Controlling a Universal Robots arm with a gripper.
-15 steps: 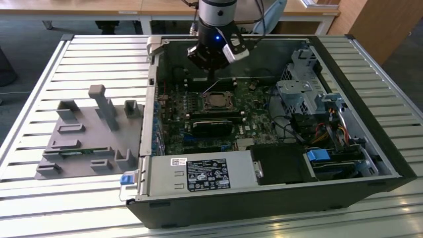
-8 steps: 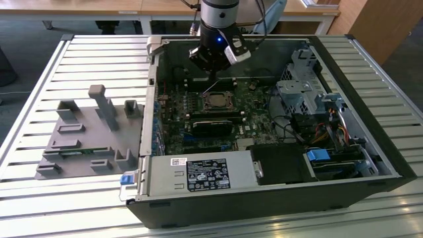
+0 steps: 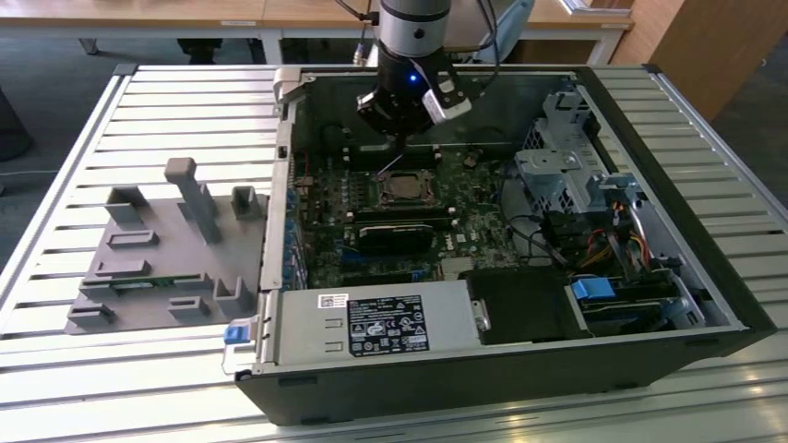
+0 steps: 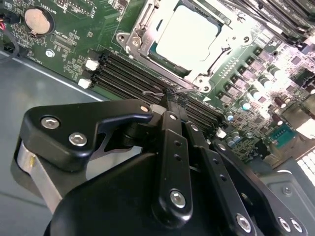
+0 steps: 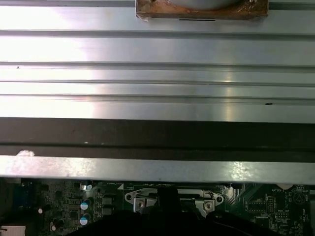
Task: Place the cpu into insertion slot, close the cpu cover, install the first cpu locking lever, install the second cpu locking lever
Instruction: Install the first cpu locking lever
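Note:
The cpu [image 4: 186,33], a flat square with a plain silver top, lies in its socket on the green motherboard [image 3: 403,191]. The silvery cpu cover [image 4: 147,24] lies flat around it as a frame. My gripper [image 4: 173,96] hangs over the far side of the socket [image 3: 394,152], its black fingers drawn together and shut. Their tips sit right beside the socket's edge, at a thin wire locking lever [image 4: 153,92]. Whether the tips touch the lever or pinch it, I cannot tell. In the first wrist view the socket's metal bracket [image 5: 172,199] shows just below the case wall.
The open computer case [image 3: 689,305] lies on a slatted metal table [image 3: 74,369]. A grey plastic fixture [image 3: 173,240] stands at the exterior view's left. Black memory slots [image 4: 123,73] run beside the socket. A power supply [image 3: 369,323] and drive cage [image 3: 567,166] crowd the case.

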